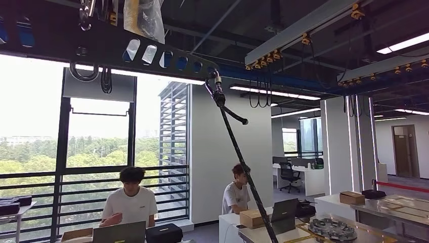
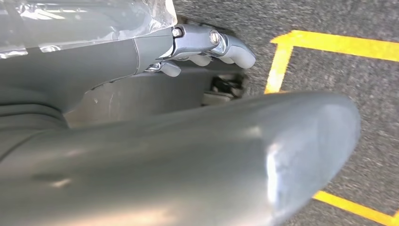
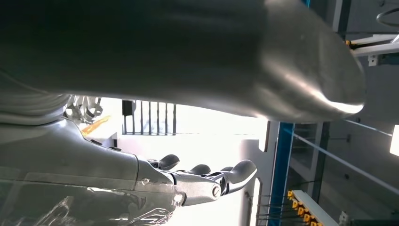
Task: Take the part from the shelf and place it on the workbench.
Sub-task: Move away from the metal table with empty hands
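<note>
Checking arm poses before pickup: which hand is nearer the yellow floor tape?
Left. The left hand hangs over the floor beside the yellow tape; the right hand shows against a bright window and ceiling rails.

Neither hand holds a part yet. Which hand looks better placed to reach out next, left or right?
Right, tentatively. The right hand is raised with fingers extended toward the windows and ceiling, holding nothing. The left hand hangs over the grey floor with its yellow line. No shelf is visible.

Left robot hand [image 2: 207, 44]: smooth grey metal, wrist wrapped in clear glossy plastic film. Floor [image 2: 329, 75]: rough, matt grey, with yellow painted lines. Worktop [image 1: 394, 207]: glossy metal; beside it, matt cardboard box [image 1: 352, 197].
</note>
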